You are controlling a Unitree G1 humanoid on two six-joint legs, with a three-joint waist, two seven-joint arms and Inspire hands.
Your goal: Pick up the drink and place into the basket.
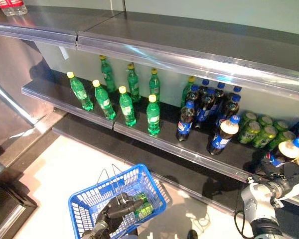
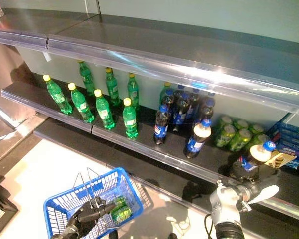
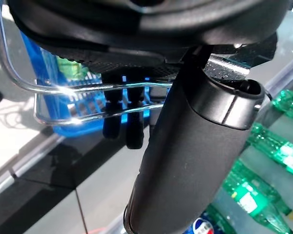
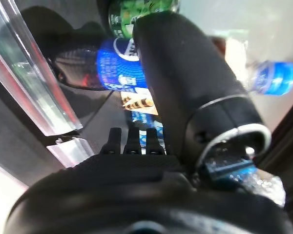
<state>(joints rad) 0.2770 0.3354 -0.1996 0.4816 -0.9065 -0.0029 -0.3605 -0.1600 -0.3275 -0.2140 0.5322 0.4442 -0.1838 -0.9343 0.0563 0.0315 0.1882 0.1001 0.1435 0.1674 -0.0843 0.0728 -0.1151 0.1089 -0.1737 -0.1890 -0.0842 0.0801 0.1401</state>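
1. Dark shelf (image 1: 139, 130) carries green bottles (image 1: 127, 106) at 10 o'clock, cola bottles (image 1: 204, 107) centrally, green cans (image 1: 256, 130) at 3 o'clock; pale floor (image 1: 55, 174) lies below.
2. Left hand (image 1: 112, 211), fingers curled round the wire handle (image 3: 88, 90), carries the blue basket (image 1: 89, 199) at 7 o'clock.
3. Right hand (image 1: 284, 172) is open at the drink (image 1: 286, 152) at 4 o'clock on the shelf.
4. The right wrist view shows its fingers (image 4: 132, 141) against the bottle's label.
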